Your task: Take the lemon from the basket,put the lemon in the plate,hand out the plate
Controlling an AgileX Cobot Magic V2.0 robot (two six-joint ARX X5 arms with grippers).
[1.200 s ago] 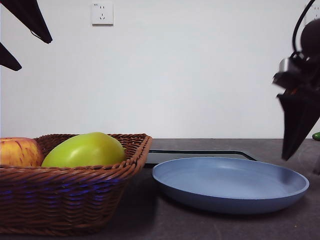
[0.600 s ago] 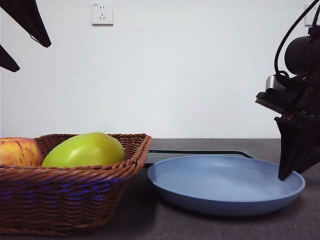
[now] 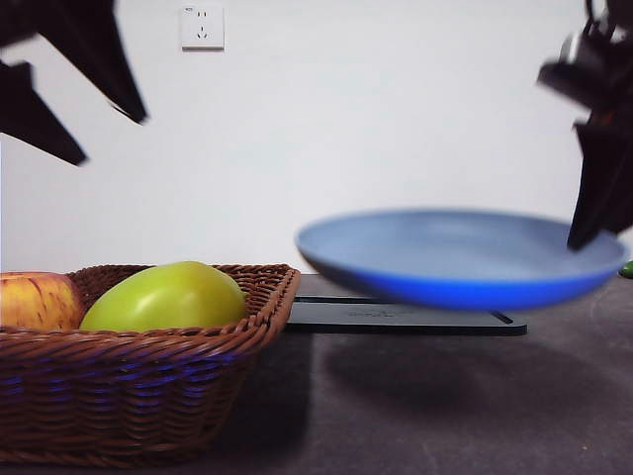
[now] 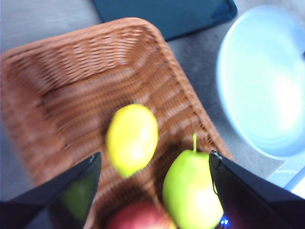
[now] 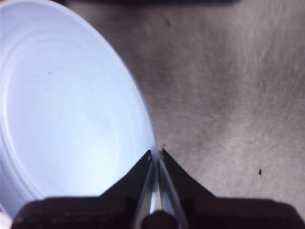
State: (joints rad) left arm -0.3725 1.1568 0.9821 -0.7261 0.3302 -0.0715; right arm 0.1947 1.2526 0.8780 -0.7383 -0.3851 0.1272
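Front view showed the right gripper [image 3: 593,233] at the far side of the scene, gripping the rim of the plate [image 3: 455,259] and holding it in the air above the dark table [image 3: 415,416], roughly level and blurred by motion, with its shadow on the surface beneath. Below and behind the plate lay the flat black tray [image 3: 396,317]. In the right wrist view the same gripper [image 5: 156,155] had its two jaws pressed almost together on the plate's thin rim [image 5: 151,191], the pale blue bowl of the plate spreading away to one side of the jaws and the bare grey table to the other. The plate held nothing. The left gripper [image 3: 79,99] hung high above the basket [image 3: 138,396], and its own wrist view showed the jaws spread wide [image 4: 155,167] with nothing between them, poised over the basket's [image 4: 95,62] open interior. The lemon [image 4: 132,139] lay on the wicker floor directly below the gap between those jaws, closer to one of them. Beside it, nearer the other jaw, sat the large green fruit [image 4: 190,191], with the red apple [image 4: 138,219] just beneath the gripper. From the front only the green fruit [image 3: 166,297] and the apple [image 3: 38,301] rose above the braided rim; the lemon was hidden there.
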